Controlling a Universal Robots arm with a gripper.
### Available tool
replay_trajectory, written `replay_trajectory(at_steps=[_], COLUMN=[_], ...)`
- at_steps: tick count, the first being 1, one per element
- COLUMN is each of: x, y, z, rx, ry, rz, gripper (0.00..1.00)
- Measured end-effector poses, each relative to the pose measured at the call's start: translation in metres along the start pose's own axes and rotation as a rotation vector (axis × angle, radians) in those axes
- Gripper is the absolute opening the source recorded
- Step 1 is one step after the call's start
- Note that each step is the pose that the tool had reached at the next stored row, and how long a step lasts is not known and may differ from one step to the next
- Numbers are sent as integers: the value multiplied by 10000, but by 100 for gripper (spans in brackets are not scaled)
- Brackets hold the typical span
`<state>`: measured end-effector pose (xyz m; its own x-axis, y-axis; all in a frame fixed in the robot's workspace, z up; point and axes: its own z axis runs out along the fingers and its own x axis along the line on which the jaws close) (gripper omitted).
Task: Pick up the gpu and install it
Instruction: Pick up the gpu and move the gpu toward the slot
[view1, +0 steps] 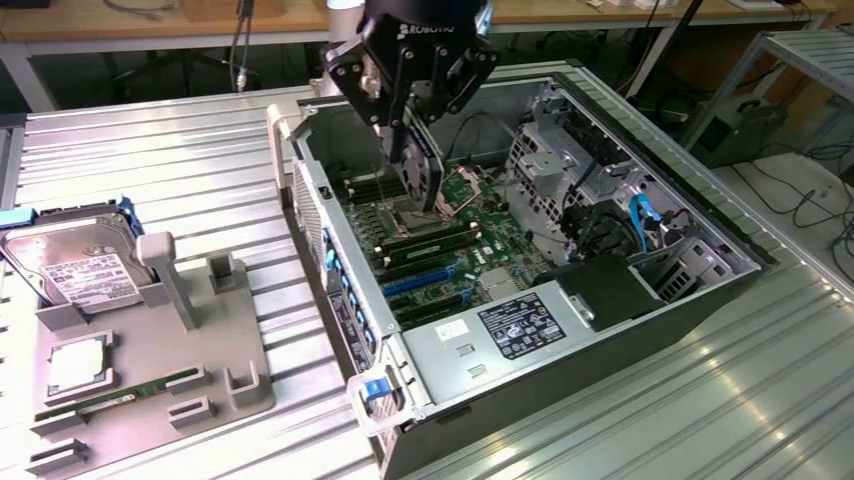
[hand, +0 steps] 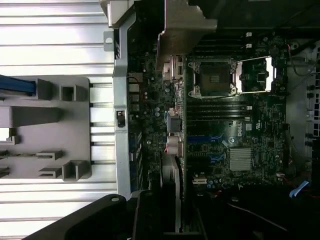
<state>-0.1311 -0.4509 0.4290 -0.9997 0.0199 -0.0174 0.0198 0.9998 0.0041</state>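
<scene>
1. You are in the install step, with pickup complete. The tool (view1: 404, 118) pinches the gpu (view1: 424, 175) by its upper edge, and the card hangs upright.
2. The gpu sits inside the open computer case (view1: 721, 255), over the motherboard (view1: 497, 240) near the CPU socket (view1: 416, 222). You cannot tell whether it touches the board.
3. Judgement: seating calls for the card's lower edge to line up with a blue expansion slot (view1: 424, 280).

The exterior camera stands high, looking slantwise down over the table (view1: 174, 140) and open computer case (view1: 574, 400). The wrist camera hangs close, facing straight down past the gpu (hand: 186, 25) onto the motherboard (hand: 235, 125) both share.
</scene>
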Motion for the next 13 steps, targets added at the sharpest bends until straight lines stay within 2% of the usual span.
replay_trajectory(at_steps=[13], x=[-261], y=[5], z=[5], rx=[0], ry=[0], rz=[0], gripper=[28])
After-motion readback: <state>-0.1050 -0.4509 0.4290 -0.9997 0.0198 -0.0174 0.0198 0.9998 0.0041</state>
